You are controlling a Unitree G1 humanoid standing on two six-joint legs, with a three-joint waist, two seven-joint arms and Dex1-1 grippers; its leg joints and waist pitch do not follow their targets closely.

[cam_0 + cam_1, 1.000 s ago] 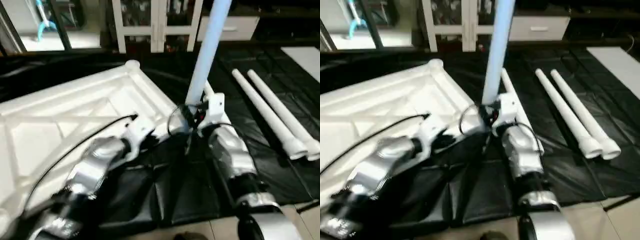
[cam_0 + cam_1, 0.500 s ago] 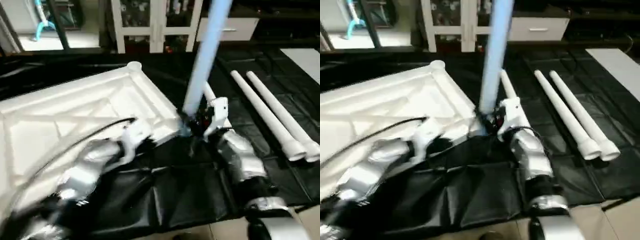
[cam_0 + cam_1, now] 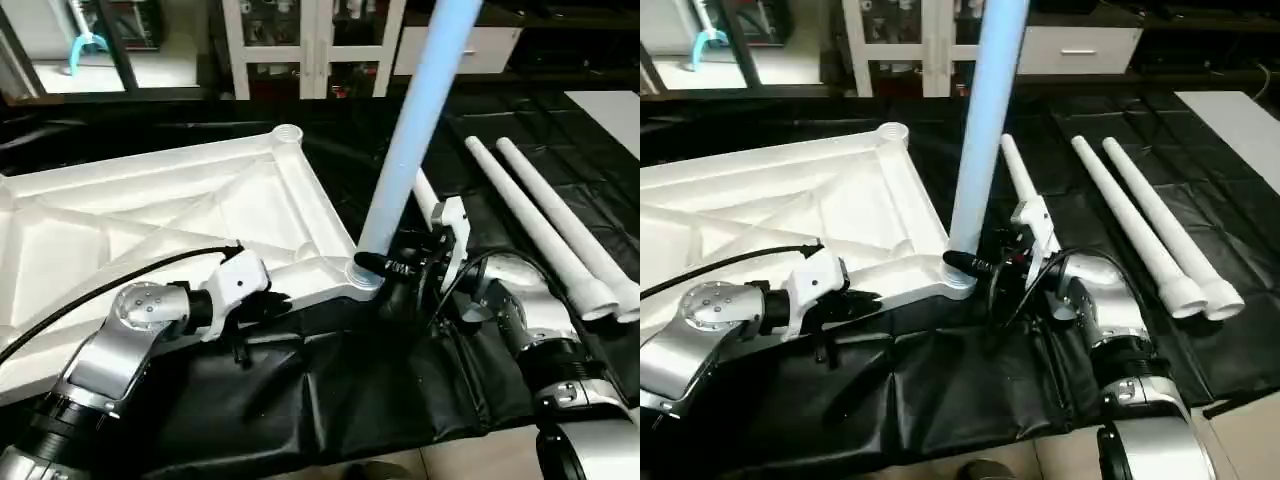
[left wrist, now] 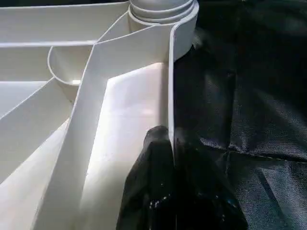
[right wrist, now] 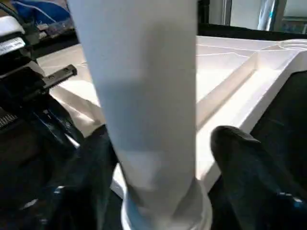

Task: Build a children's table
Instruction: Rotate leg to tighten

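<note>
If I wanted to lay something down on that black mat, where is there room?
Bare mat lies in front of the tabletop, between the two arms. It is crowded at the upright leg in the corner, and on the right beside the three loose legs.

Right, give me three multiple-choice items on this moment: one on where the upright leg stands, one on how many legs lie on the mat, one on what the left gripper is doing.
1. Where does the upright leg stand?
A. in the table top's near corner socket
B. in the far corner socket
C. on the mat

2. How many legs lie on the black mat?
A. one
B. three
C. five

3. What is the left gripper doing?
A. hanging open above the mat
B. shut on the table top rim
C. holding a leg

Key: 1 A, the leg rises from the socket by the right gripper. 2 B, three lie right of it. 3 B, its fingers pinch the rim wall.
</note>
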